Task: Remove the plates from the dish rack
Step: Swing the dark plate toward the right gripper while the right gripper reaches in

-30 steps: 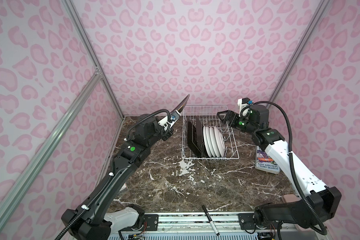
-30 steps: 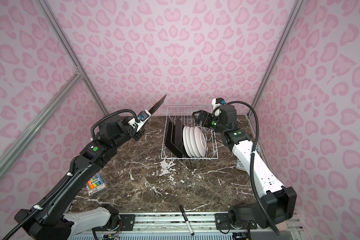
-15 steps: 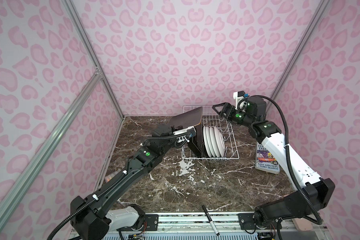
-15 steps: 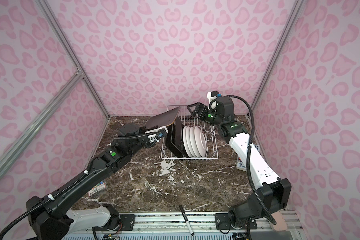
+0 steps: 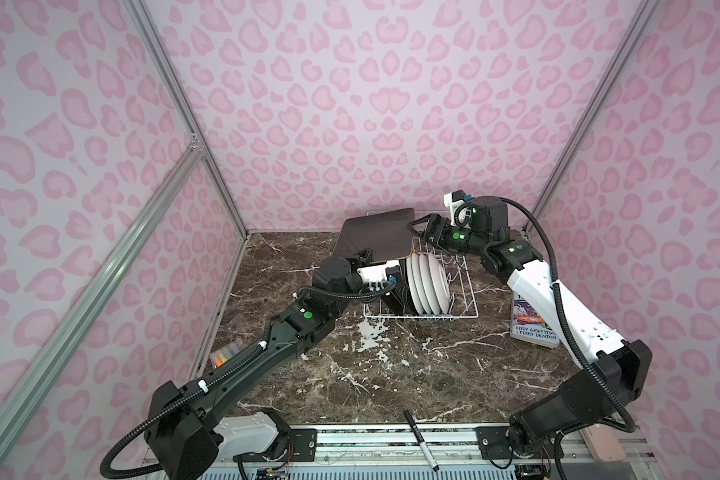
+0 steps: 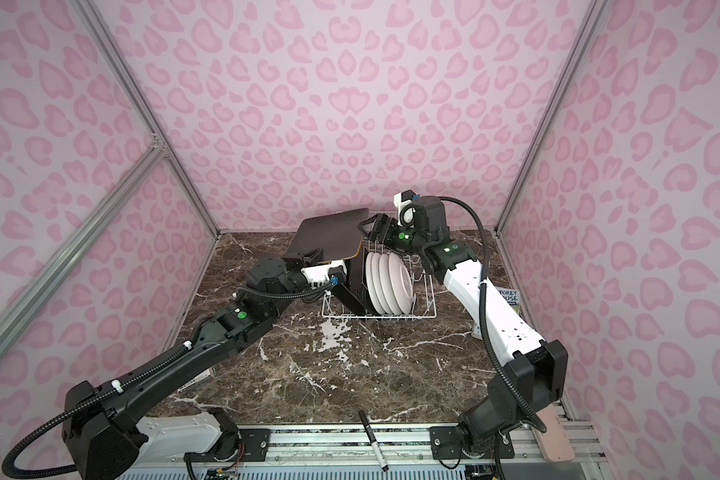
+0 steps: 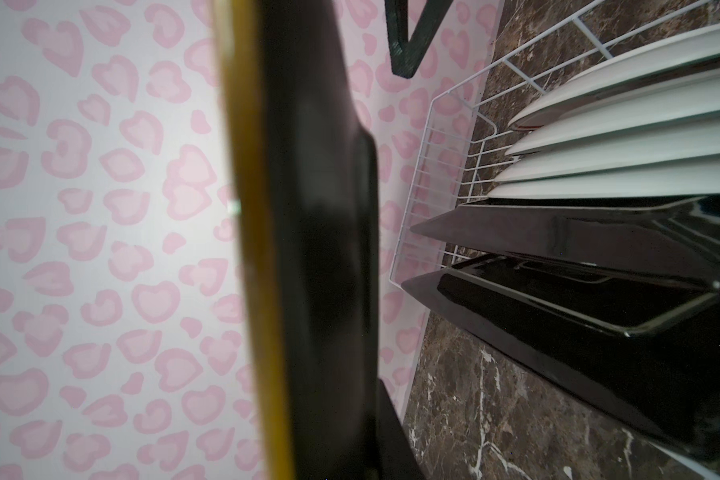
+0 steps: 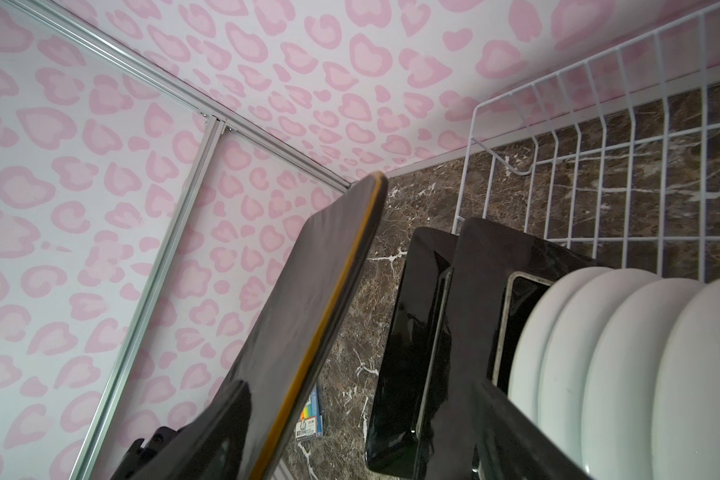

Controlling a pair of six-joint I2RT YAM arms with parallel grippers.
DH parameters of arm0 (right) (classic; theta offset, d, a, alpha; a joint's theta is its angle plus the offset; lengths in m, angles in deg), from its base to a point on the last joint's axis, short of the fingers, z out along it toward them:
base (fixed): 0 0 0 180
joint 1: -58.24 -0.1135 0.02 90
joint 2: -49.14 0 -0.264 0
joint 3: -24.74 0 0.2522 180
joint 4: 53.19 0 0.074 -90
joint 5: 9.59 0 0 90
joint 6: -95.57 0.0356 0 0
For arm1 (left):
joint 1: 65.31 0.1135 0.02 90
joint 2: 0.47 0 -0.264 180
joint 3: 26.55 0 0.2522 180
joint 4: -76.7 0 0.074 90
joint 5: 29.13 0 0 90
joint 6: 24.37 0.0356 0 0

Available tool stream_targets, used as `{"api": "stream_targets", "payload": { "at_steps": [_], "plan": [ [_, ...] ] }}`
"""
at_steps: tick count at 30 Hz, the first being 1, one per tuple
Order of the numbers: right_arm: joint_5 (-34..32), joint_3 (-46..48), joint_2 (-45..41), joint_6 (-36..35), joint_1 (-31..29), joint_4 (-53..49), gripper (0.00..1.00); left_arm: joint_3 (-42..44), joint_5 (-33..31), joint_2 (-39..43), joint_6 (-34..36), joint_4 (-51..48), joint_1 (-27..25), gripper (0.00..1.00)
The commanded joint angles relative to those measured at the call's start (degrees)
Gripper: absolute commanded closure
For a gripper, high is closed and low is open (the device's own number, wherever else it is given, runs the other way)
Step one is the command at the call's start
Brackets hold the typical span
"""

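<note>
**Six plates in the rack, a seventh aloft**

Two dark plates (image 5: 396, 291) and four round plates (image 5: 428, 282) stand on edge in the rack (image 5: 465, 291), which sits at the back of the table (image 5: 391, 374), right of centre. The left gripper (image 5: 364, 254) is clamped on the near left edge of the raised plate (image 5: 377, 235). That plate is tilted, dark back up, above the rack's left rear corner. The right gripper (image 5: 422, 230) hangs over the rack's rear with jaws wide, at that plate's right edge. They seem to straddle the rim, though I cannot tell whether they touch it.

From above, the raised plate and the left wrist cover the tops of the dark plates. The right arm crosses the rack's right rear corner. A book (image 5: 532, 328) lies just right of the rack, partly under the right forearm. A coloured box (image 5: 225, 356) sits by the left wall and a marker (image 5: 421, 441) lies on the front rail.

The table is brown marble with white veins, with a white patch before the rack. The walls (image 5: 350, 104) are pale with pink spots, framed by aluminium bars (image 5: 195, 141).
</note>
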Motion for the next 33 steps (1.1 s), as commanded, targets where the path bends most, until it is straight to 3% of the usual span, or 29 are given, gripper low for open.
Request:
{"api": "stream_targets", "payload": {
  "at_steps": [1,20,33],
  "plan": [
    [0.41,-0.4,0.88,0.57,-0.32,-0.93,0.18,0.09,-1.42,0.28,0.57,11.49,-0.32,0.97],
    [1.98,-3.12,6.18,3.51,-3.99,-3.48,0.38,2.56,-1.97,-0.28,3.88,13.49,-1.25,0.97],
    [4.24,-2.66,6.88,6.04,-5.32,-2.15,0.58,4.66,-1.5,0.57,3.87,14.37,-1.61,0.97]
  ]
}}
